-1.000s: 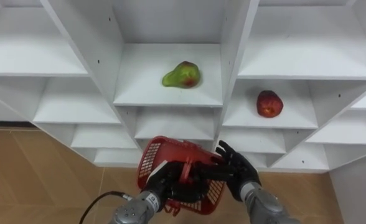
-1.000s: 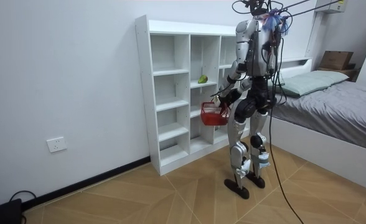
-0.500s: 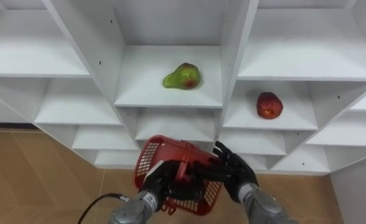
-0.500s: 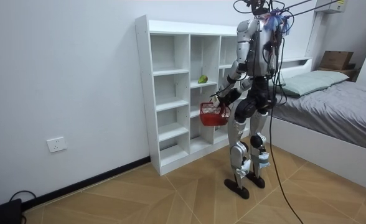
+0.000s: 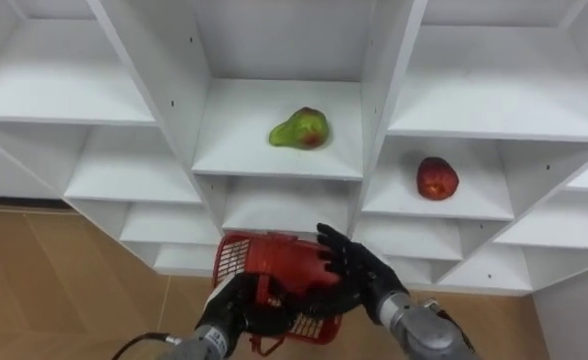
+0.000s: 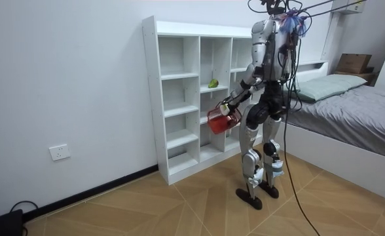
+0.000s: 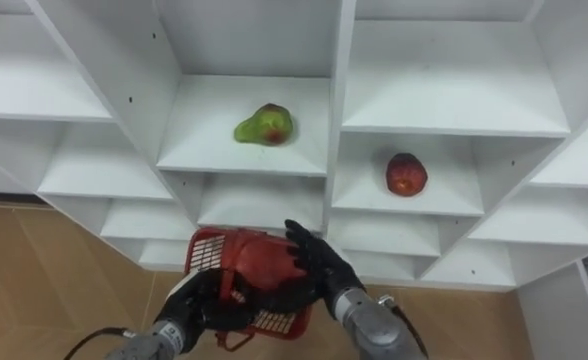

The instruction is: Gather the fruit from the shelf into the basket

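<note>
Your left hand (image 5: pixel 236 310), low in the eye views, has its fingers curled on the handle of the red basket (image 5: pixel 259 262). Your right hand (image 5: pixel 359 282) lies with fingers spread and nearly straight against the basket's side, gripping nothing (a steadying touch, by the look of it). The basket hangs tipped, its mesh wall toward the camera and its inside not readable, just below a shelf edge of the white closet (image 5: pixel 236 140) you stand facing. The fruit is on the shelves: a green, red-blushed pear (image 5: pixel 299 129) lies in the middle compartment, and a red apple (image 5: pixel 437 178) sits in the compartment to its right, on a somewhat lower board. Neither is in a hand. To do this step well, let the left hand carry the basket alone and bring its mouth level. Then free the right hand for the pear, coming in over the shelf lip and closing round the fruit's body rather than nudging it backward
</note>
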`<state>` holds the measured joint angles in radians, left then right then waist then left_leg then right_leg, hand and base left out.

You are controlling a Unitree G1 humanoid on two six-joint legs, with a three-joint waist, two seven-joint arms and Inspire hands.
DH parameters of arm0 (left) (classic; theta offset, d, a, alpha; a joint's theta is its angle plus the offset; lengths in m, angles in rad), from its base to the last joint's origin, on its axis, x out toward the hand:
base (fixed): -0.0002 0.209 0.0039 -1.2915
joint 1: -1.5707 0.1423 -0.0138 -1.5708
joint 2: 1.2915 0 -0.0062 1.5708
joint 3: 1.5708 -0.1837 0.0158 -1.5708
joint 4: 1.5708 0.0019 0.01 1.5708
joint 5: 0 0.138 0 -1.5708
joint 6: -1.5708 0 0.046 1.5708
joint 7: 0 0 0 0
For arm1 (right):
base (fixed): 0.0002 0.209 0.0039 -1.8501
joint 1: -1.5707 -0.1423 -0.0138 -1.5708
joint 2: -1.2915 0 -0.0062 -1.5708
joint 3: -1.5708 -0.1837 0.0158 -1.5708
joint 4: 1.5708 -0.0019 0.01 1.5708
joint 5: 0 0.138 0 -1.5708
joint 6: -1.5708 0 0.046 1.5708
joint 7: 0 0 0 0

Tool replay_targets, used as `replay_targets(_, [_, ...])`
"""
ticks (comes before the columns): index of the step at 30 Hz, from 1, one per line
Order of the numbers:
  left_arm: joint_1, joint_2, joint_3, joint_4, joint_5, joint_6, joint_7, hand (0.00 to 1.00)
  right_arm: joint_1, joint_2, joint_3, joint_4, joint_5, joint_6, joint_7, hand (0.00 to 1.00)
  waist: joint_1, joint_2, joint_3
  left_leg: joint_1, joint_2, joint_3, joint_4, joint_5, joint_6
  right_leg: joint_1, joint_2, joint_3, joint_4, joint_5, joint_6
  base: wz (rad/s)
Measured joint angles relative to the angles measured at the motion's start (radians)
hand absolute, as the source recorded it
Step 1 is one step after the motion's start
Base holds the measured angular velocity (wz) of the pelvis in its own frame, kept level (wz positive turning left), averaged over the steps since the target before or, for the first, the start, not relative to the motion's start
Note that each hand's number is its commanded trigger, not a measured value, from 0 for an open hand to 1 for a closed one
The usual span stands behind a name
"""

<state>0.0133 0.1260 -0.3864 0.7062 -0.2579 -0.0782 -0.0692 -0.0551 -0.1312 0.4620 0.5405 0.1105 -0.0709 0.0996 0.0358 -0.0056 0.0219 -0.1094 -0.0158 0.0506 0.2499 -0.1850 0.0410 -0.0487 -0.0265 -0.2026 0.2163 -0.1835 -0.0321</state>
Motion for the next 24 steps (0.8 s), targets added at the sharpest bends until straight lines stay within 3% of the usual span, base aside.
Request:
replay_targets(2, [0.007,0.005,0.007,0.0,0.001,-0.006,0.0,1.0,0.001,-0.003,0.005,-0.043,-0.052,0.0,0.009,0.0,0.001,-0.013,-0.0007,0.026,-0.001,0.0,-0.006,0.0,0.0,0.03,0.001,0.004,-0.015,0.0,0.0,0.0])
replay_targets(6, [0.02,0.006,0.049,0.005,0.038,-0.025,0.001,1.0,0.002,-0.006,0.005,-0.093,-0.154,0.0,0.015,0.0,0.005,-0.038,-0.0113,0.051,-0.002,-0.001,-0.015,0.0,0.0,0.055,0.001,0.007,-0.015,-0.002,0.001,0.0])
replay_targets(9, [0.025,0.006,0.057,0.007,0.066,-0.026,0.003,1.0,0.003,-0.022,0.004,-0.158,-0.203,0.0,0.013,0.0,0.011,-0.044,-0.0145,0.057,-0.003,-0.004,-0.014,0.0,0.0,0.056,0.001,0.008,-0.011,-0.002,0.001,-0.01])
replay_targets(16, [0.029,0.009,0.072,0.05,0.114,-0.018,-0.002,1.0,0.0,-0.062,-0.011,-0.367,-0.281,-0.001,0.002,0.0,0.048,-0.067,-0.0055,0.086,-0.002,-0.007,-0.019,0.0,0.0,0.084,0.001,0.007,-0.014,-0.005,0.002,0.01])
replay_targets(24, [0.03,0.008,0.105,0.062,0.147,-0.02,-0.004,1.0,-0.003,-0.061,-0.019,-0.439,-0.318,-0.015,0.002,0.0,0.08,-0.102,0.0008,0.093,-0.005,-0.012,-0.018,-0.001,0.0,0.094,0.0,0.005,-0.016,-0.005,0.003,0.01])
